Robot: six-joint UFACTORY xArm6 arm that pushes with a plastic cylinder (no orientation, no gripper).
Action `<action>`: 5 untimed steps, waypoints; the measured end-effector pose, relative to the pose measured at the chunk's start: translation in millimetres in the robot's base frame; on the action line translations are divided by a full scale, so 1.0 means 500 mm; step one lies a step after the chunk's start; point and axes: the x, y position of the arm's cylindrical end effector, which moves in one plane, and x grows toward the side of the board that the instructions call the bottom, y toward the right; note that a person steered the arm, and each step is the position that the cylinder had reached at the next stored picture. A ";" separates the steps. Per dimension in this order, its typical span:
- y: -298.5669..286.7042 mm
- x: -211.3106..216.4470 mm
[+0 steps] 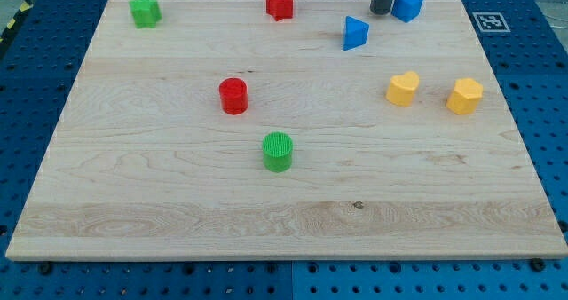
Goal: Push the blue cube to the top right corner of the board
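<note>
The blue cube (407, 4) sits near the view's top edge of the wooden board (160, 202), right of centre. My tip (382, 11) is a dark rod end just to the cube's left, touching or almost touching its left side. A blue triangular block (355, 33) lies a little below and left of my tip.
A red star-like block (280, 3) and a green star-like block (145, 11) sit along the top. A red cylinder (233, 96) and a green cylinder (278, 152) are mid-board. Two yellow blocks (403, 89) (464, 97) lie at the right. A fiducial marker (491, 21) sits off the top right corner.
</note>
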 end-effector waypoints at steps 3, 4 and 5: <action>0.115 0.000; 0.115 0.000; 0.115 0.005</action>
